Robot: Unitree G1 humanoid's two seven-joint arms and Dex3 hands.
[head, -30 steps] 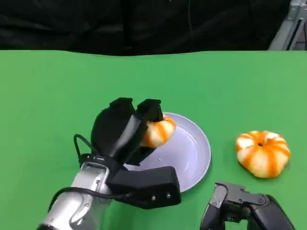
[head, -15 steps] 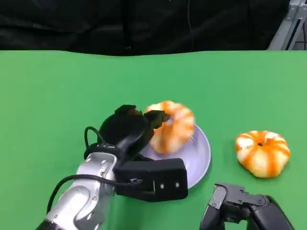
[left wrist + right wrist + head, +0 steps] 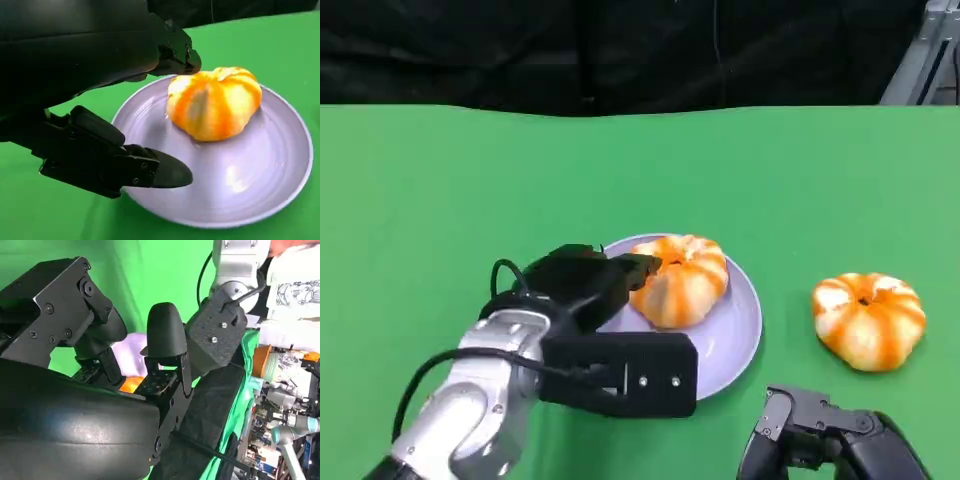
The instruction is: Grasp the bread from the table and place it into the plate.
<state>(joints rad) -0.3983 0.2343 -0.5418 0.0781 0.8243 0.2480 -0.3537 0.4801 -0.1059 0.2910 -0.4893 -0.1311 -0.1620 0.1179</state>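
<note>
1. Noting the bread [image 3: 680, 280] first: lay flat in the plate [image 3: 735, 335], toward its far middle part, underside down on the pale lilac dish. Judged set down there as the task asked.
2. Found the left robot hand [image 3: 585, 285] released: fingers [image 3: 175, 47] spread at the bread's left edge, thumb [image 3: 160, 172] low over the plate's rim, well apart from the fingers. Could not tell whether the upper fingertip touched the crust. Held nothing between them.
3. Read that spread as a let-go posture: wide enough for the bread to sit free, close enough that a careless pull back might nudge it.
4. Saw the right robot hand [image 3: 825, 440] low at the near edge of the surface [image 3: 440, 200], away from the plate, grasping nothing. Could not tell whether released or clenched. Judged parked to keep out of the working arm's way.
5. Spotted a second bread [image 3: 868, 320], same orange and white stripes, lying on the surface to the right of the plate and well apart from it.
6. Took the surface as a plain green cloth, smooth and matte, ending at a black backdrop [image 3: 620, 50] behind.
7. Glimpsed, in the right wrist view, a person in a white printed top [image 3: 295, 290] beside the surface, with cluttered lab gear [image 3: 280, 440] beyond.
</note>
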